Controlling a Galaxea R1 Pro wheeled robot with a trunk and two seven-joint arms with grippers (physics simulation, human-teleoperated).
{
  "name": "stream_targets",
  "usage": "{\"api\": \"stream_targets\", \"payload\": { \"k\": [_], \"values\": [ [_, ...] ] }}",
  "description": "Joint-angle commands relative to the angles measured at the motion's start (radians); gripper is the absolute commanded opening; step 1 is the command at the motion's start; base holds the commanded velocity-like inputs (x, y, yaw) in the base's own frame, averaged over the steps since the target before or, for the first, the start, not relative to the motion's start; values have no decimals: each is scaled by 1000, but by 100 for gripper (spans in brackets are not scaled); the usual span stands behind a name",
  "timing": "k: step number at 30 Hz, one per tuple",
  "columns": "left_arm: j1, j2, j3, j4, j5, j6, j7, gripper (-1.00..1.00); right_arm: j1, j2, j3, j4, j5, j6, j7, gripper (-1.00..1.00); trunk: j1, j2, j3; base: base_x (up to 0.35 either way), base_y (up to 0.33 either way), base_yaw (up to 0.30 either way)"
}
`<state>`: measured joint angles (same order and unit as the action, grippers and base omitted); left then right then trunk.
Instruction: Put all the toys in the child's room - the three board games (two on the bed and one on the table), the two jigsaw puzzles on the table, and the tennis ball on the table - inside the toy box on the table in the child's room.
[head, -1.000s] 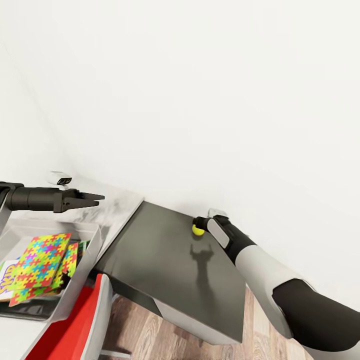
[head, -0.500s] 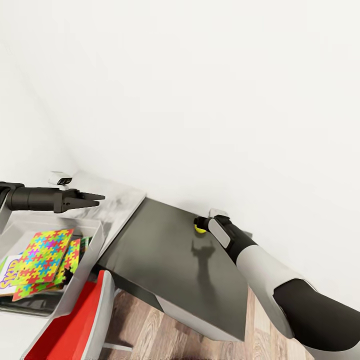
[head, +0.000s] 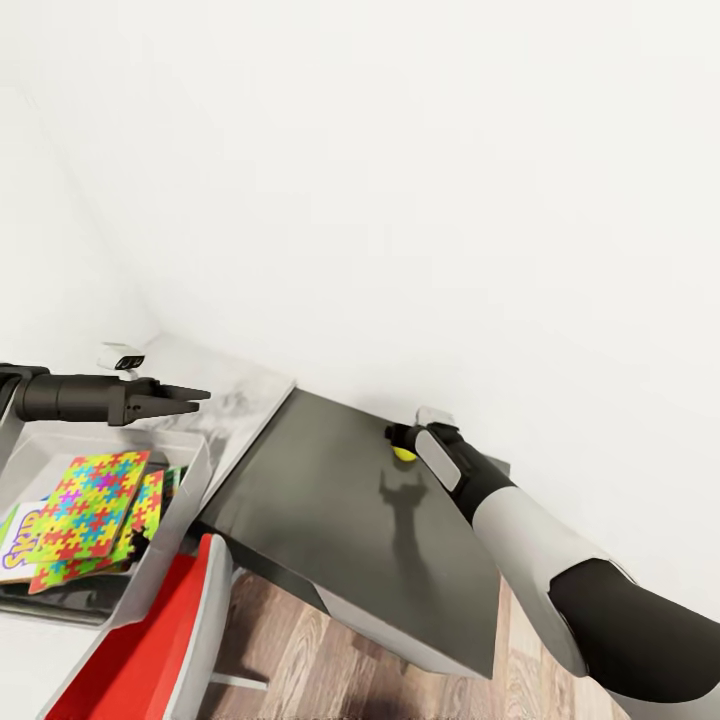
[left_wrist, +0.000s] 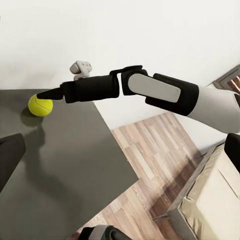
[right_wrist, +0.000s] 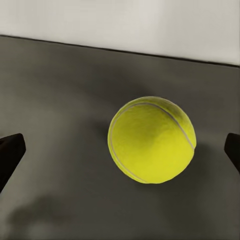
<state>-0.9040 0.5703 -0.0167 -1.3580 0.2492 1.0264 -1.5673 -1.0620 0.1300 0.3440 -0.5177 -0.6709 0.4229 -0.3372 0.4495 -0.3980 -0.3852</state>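
The tennis ball (head: 404, 453) lies on the dark table (head: 330, 510) close to the wall. My right gripper (head: 393, 436) is open around it; in the right wrist view the ball (right_wrist: 151, 139) sits between the two widely spread fingers (right_wrist: 10, 152) without touching them. The left wrist view also shows the ball (left_wrist: 40, 105) under the right gripper's tip. The toy box (head: 192, 468) stands at the left and holds the two jigsaw puzzles (head: 90, 490) on top of a board game (head: 20, 540). My left gripper (head: 195, 397) hangs open and empty above the box's far rim.
A red chair (head: 150, 640) stands below the toy box, at the dark table's near corner. White walls close off the back. Wood-plank floor (left_wrist: 150, 165) lies beyond the table's edge, and a corner of the bed (left_wrist: 215, 200) shows in the left wrist view.
The whole head picture has shifted slightly, so the camera moved. My right gripper stays at the ball and the left arm holds its place.
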Motion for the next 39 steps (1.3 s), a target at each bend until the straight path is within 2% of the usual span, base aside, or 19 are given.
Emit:
{"api": "stream_targets", "payload": {
  "k": [1,23,39],
  "values": [
    [-1,1,-2,0,1,11,-4,100,-1,0,6,-2,-10,2,-9,100,1,-2,-3,0,0,9],
    [-1,5,-2,-1,1,11,-4,100,-19,-7,9,-5,-10,1,-9,100,1,-2,-39,0,0,1],
    [-1,6,-2,-1,1,11,-4,100,-28,-12,7,-5,-11,2,-10,100,1,-2,-45,0,0,0]
  ]
}}
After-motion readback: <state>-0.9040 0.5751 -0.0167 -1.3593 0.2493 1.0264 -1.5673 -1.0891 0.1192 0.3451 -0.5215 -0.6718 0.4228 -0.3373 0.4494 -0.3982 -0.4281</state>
